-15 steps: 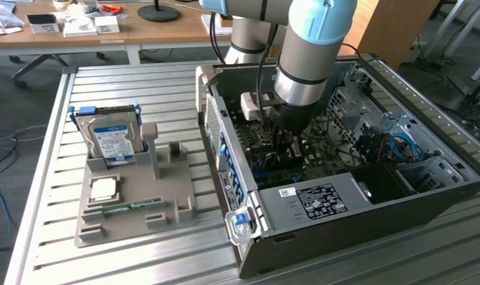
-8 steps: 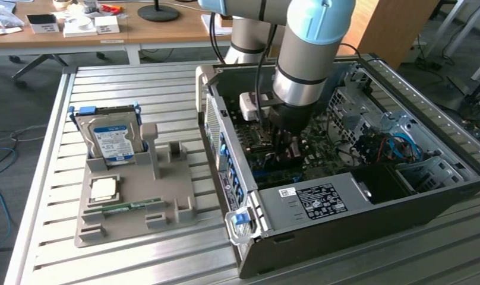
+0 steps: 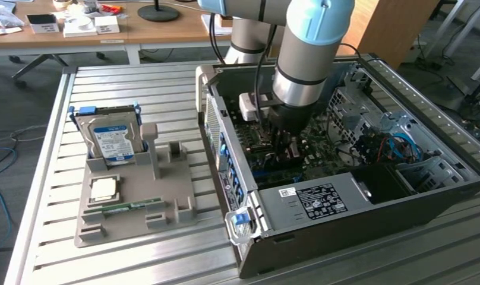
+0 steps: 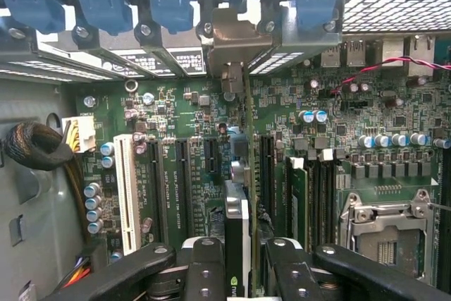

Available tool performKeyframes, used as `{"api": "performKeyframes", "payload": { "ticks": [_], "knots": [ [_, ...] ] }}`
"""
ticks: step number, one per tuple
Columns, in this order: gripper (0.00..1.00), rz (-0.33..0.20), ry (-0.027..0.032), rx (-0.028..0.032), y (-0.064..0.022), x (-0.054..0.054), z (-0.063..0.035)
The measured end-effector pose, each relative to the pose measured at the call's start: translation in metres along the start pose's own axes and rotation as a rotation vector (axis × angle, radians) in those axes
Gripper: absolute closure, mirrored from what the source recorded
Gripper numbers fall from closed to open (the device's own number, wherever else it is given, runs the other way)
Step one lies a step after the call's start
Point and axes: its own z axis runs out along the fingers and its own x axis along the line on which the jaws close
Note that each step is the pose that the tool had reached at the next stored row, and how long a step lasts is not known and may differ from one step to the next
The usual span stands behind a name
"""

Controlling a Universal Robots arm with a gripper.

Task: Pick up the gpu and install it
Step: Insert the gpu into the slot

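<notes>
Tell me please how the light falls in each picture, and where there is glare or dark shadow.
Exterior view: daylight glares on the ribbed silver metal table; the inside of the open black computer case lies in shadow under the arm. Wrist view: the green motherboard is evenly lit; the black fingers, shut on the flat green circuit-board gpu, are dark and close.

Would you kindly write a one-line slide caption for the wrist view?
Gripper holds the gpu edge-on above the motherboard slots, its bracket at the case's rear openings.
</notes>
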Motion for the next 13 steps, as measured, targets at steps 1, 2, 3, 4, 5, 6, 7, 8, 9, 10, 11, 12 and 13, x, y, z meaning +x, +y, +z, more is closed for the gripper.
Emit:
{"api": "performKeyframes", "payload": {
  "ticks": [1, 2, 3, 4, 5, 6, 7, 8, 9, 10, 11, 12, 13],
  "knots": [
    [0.73, 0.0, -0.0001, 0.0, 0.0, 0.0, 0.0001],
    [0.73, 0.0, -0.0001, 0.0, 0.0, 0.0, 0.0002],
    [0.73, 0.0, -0.0001, 0.0001, 0.0, 0.0001, 0.0002],
    [0.73, 0.0, -0.0001, 0.0001, 0.0, 0.0001, 0.0002],
    [0.73, 0.0, -0.0001, 0.0001, 0.0, 0.0, 0.0002],
    [0.73, 0.0, -0.0001, 0.0001, 0.0, 0.0, 0.0002],
    [0.73, 0.0, -0.0001, 0.0001, 0.0, 0.0, 0.0004],
    [0.73, 0.0, -0.0006, 0.0004, -0.0001, 0.0, 0.0011],
    [0.73, 0.0, -0.0009, 0.0004, 0.0, 0.0, 0.0019],
    [0.73, 0.0, -0.0007, 0.0003, 0.0, 0.0001, 0.0022],
    [0.73, 0.0, -0.0004, 0.0002, 0.0, 0.0001, 0.0021],
    [0.73, 0.0, -0.0003, 0.0001, 0.0, 0.0001, 0.0021],
    [0.73, 0.0, -0.0002, 0.0002, 0.0, 0.0001, 0.0021]
  ]
}}
